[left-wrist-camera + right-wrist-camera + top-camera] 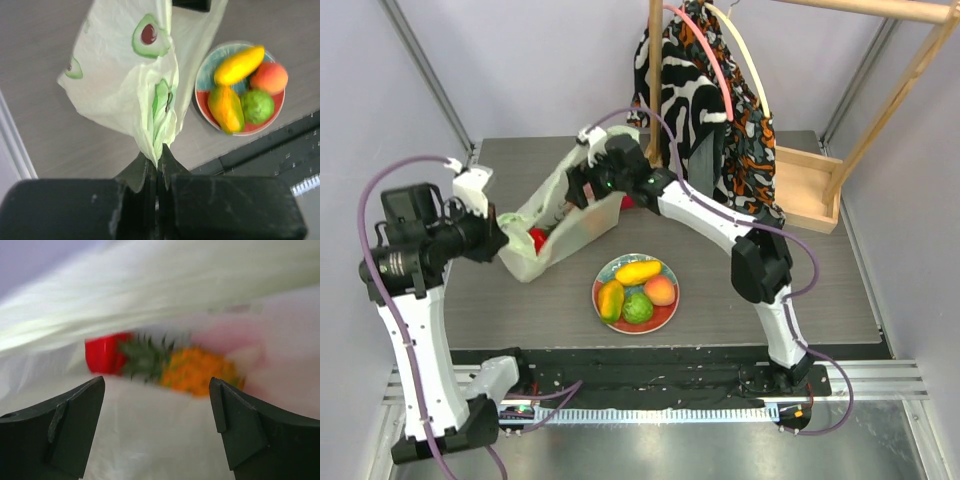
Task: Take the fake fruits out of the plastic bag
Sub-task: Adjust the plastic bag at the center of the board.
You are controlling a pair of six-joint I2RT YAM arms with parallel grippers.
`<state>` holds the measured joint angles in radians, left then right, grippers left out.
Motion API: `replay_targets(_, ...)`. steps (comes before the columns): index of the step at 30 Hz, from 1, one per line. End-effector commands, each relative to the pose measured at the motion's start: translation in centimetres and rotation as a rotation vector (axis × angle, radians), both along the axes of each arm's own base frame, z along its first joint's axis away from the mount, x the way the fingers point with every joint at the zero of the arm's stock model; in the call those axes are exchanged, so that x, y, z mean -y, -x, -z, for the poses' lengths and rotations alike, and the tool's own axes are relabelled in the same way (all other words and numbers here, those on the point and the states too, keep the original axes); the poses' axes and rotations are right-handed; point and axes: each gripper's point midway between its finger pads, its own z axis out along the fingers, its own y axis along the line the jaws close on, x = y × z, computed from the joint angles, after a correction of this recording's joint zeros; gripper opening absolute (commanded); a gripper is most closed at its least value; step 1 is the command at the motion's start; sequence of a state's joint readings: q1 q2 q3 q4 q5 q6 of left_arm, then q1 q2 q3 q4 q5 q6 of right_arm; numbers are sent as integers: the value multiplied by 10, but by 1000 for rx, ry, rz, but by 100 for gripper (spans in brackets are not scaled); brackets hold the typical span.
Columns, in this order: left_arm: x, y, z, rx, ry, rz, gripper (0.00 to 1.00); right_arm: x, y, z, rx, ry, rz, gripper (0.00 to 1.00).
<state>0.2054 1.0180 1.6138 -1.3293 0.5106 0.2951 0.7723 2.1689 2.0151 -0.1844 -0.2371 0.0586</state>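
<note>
On the worktop (520, 300) the plastic bag (565, 232) is held up and open, its edge pinched in the fully closed left jaws. The right jaws stand wide apart at its mouth, gripping nothing. The plate (611, 269) just beside it carries four fake fruits (638, 271), so the job looks mostly done. A pineapple (200, 371) and a red fruit (102, 354) are left inside the bag.

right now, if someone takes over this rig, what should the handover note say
Left gripper: shut on the plastic bag edge, holding it up.
Right gripper: open, inside the bag mouth, holding nothing.
Done: four fruits on the plate: yellow one, mango, green one, peach.
To do: pineapple and red fruit are in the bag.
</note>
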Motion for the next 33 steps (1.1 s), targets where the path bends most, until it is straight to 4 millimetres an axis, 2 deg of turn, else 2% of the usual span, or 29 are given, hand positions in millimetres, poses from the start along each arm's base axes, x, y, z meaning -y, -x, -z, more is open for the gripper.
replay_targets(1, 13, 55, 45, -141, 0, 67, 0, 21, 82, 91, -281, 137, -73, 93)
replay_targets(2, 10, 63, 52, -160, -18, 55, 0, 15, 103, 98, -298, 151, -119, 93)
replay_targets(3, 9, 68, 60, -173, -26, 46, 0, 15, 113, 100, -300, 156, -135, 93)
replay_targets(4, 8, 72, 61, -169, -34, 42, 0, 16, 123, 110, -315, 178, -147, 93)
replay_targets(5, 8, 79, 62, -156, -40, 30, 0, 9, 136, 114, -316, 187, -172, 93)
replay_targets(7, 5, 85, 67, -168, -58, 18, 0, 1, 147, 120, -317, 202, -193, 93)
replay_targets(11, -3, 99, 81, -211, -110, -1, 0, -23, 163, 115, -296, 197, -237, 92)
replay_targets(12, -4, 101, 84, -219, -119, -9, 0, -32, 164, 104, -274, 182, -243, 91)
replay_targets(14, -4, 107, 85, -220, -123, -6, 0, -40, 161, 99, -259, 173, -241, 91)
replay_targets(15, -3, 109, 84, -220, -121, -1, 0, -48, 156, 87, -231, 155, -234, 91)
replay_targets(18, 2, 115, 80, -219, -109, 8, 0, -60, 146, 81, -192, 142, -220, 90)
replay_targets(19, 6, 118, 80, -222, -89, 19, 0, -62, 143, 81, -191, 140, -210, 90)
replay_targets(20, 8, 118, 78, -219, -77, 24, 0, -66, 140, 90, -205, 142, -203, 89)
replay_targets(22, 11, 119, 78, -221, -60, 25, 0, -75, 139, 88, -198, 124, -205, 89)
replay_targets(23, 10, 118, 75, -215, -63, 11, 0, -80, 139, 98, -207, 134, -205, 89)
replay_targets(31, 11, 117, 69, -231, -50, 18, 0, -116, 131, 98, -175, 87, -177, 89)
replay_targets(32, 12, 117, 68, -229, -46, 21, 0, -122, 128, 91, -158, 71, -170, 90)
replay_targets(33, 12, 117, 68, -229, -46, 23, 0, -125, 125, 98, -157, 74, -158, 91)
